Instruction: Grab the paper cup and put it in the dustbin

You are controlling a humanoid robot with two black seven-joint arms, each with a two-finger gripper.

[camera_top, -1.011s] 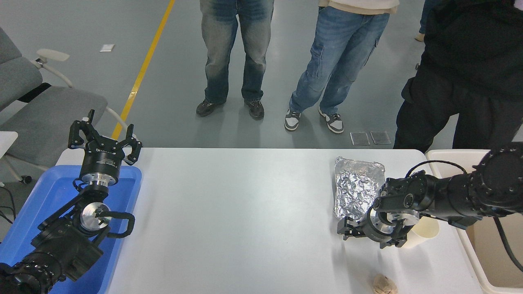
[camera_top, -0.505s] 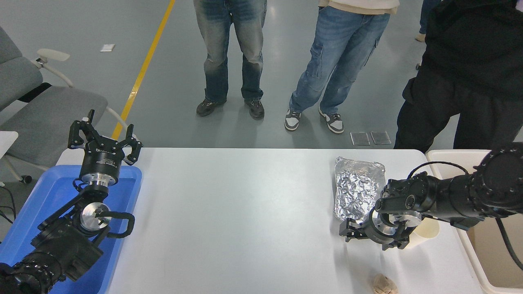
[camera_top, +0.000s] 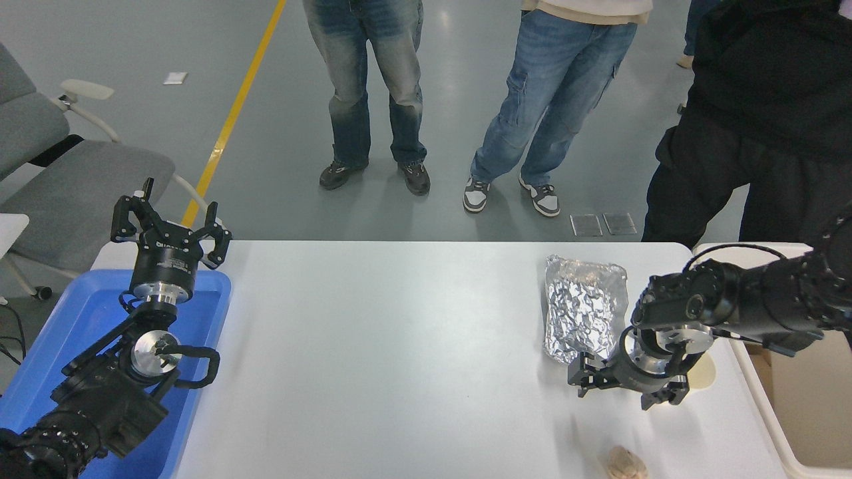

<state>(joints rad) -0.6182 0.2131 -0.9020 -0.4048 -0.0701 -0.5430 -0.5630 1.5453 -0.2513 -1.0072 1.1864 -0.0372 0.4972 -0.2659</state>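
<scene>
**Right end effector over the paper cup, near the desk's right edge**

We log the right arm entering from the right edge, wrist bent down, with the right end effector point(camera_top: 629, 384) pointing at the white desk point(camera_top: 399, 346). Its black fingers point(camera_top: 586, 379) stand spread on either side of the wrist, so we read it as released, gripping nothing.

The paper cup point(camera_top: 704, 372) sits on the desk directly behind and under that wrist. Only a cream sliver shows, on the wrist's right side, next to the desk's right edge. The wrist hides most of it, so we cannot tell whether it stands or lies, nor which way its long axis or rim points. We cannot tell whether the fingers touch it.

The dustbin point(camera_top: 779, 432), beige with a thick rounded rim, stands just off the desk's right edge, close to the cup.

A crumpled silver foil packet point(camera_top: 582, 307) lies just left of the right wrist, long axis running away from the camera. A small tan lump point(camera_top: 626, 462) rests at the near edge, below the end effector.

The left arm is parked at lower left over a blue tray point(camera_top: 73, 319); the left end effector point(camera_top: 170, 223) points away, fingers spread, empty.

Four people stand beyond the far side.
</scene>
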